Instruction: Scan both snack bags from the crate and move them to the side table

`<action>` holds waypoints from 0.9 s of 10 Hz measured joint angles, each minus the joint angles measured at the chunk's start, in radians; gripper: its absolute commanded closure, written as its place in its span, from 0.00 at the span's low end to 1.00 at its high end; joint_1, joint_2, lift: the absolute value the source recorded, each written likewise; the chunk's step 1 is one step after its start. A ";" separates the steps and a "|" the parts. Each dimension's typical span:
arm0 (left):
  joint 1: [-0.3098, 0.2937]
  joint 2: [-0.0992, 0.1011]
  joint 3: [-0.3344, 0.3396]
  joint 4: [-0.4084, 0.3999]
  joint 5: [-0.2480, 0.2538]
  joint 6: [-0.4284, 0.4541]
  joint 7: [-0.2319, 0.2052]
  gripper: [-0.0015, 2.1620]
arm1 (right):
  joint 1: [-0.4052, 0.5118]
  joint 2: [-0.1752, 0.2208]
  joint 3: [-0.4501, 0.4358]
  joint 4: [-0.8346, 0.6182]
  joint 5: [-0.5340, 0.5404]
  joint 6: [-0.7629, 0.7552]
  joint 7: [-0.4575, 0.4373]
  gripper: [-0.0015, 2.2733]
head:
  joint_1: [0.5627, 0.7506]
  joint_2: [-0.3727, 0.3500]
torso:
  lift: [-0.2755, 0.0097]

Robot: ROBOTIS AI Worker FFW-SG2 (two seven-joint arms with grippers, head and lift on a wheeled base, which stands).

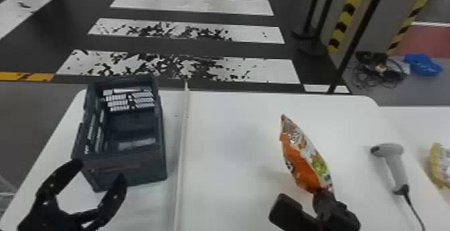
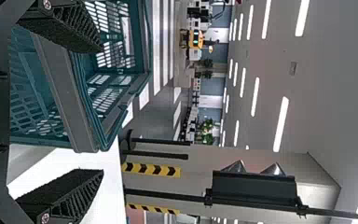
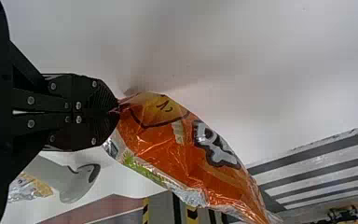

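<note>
My left gripper (image 1: 100,183) stands open at the near side of the dark crate (image 1: 130,171), nothing between its fingers. In the left wrist view the same gripper (image 2: 100,109) has its fingers spread, with the crate (image 2: 60,93) beyond them. An orange snack bag (image 1: 301,163) is held up over the white table by my right gripper (image 1: 319,197). The right wrist view has that gripper (image 3: 116,112) shut on one end of the orange bag (image 3: 182,149). The grey scanner (image 1: 395,166) lies to the right. A yellowish snack bag (image 1: 438,166) rests on the side table.
A pale strip (image 1: 182,146) runs across the main table (image 1: 227,140) between the crate and the orange bag. The scanner's cable (image 1: 413,207) trails toward the near edge. The side table (image 1: 411,123) adjoins on the right. Posts stand beyond the tables.
</note>
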 measured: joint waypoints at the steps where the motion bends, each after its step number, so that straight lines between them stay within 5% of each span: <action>1: 0.000 0.000 0.000 0.001 0.000 0.000 0.000 0.04 | -0.009 0.000 0.046 0.003 -0.011 -0.001 -0.004 0.48 | 0.70 0.55 | 0.62; 2: 0.000 0.001 0.000 0.002 0.000 -0.001 0.000 0.04 | -0.014 0.003 0.068 0.003 -0.041 -0.001 -0.011 0.07 | 0.70 0.57 | 0.62; 3: 0.000 0.001 0.000 0.003 0.000 -0.002 -0.001 0.04 | -0.015 0.005 0.075 0.002 -0.066 -0.003 -0.012 0.00 | 0.70 0.60 | 0.62; 7: -0.002 0.002 0.001 0.005 0.000 -0.003 -0.004 0.04 | 0.006 0.005 0.054 -0.025 -0.079 0.005 -0.023 0.02 | 0.70 0.61 | 0.62; 9: -0.002 0.002 0.001 0.007 0.000 -0.003 -0.005 0.04 | 0.047 0.000 -0.047 -0.124 -0.156 0.009 -0.021 0.02 | 0.70 0.57 | 0.62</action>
